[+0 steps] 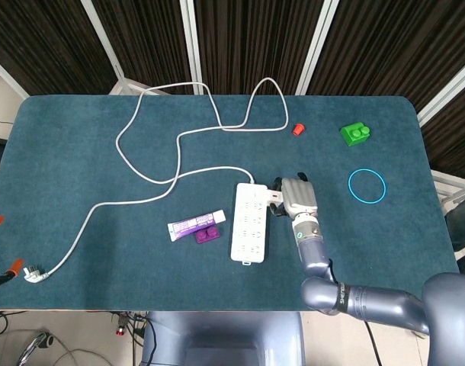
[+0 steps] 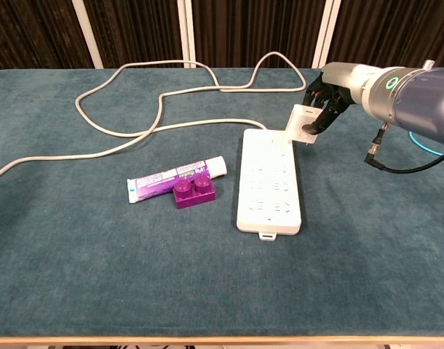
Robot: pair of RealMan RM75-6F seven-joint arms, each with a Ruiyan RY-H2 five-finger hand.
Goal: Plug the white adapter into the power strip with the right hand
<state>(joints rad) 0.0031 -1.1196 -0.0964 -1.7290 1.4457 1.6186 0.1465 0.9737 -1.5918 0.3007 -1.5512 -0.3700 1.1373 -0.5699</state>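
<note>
Both hands show, the left only by its fingertips at the head view's left edge, the right with its fingers closed around the white adapter [image 2: 301,123], held tilted over the far right corner of the white power strip [image 2: 269,182]; contact between them is unclear.

The head view looks almost straight down from high above, taking in the whole table [image 1: 80,244] from edge to edge, with dark curtains along the top of the frame. The chest view sits low at the near edge, looking down and forward across the table [image 2: 76,276], much closer in. Both share the power strip [image 1: 250,223] [image 2: 269,182] at centre and the cable [image 1: 164,137] [image 2: 135,94] looping toward the upper left.
</note>
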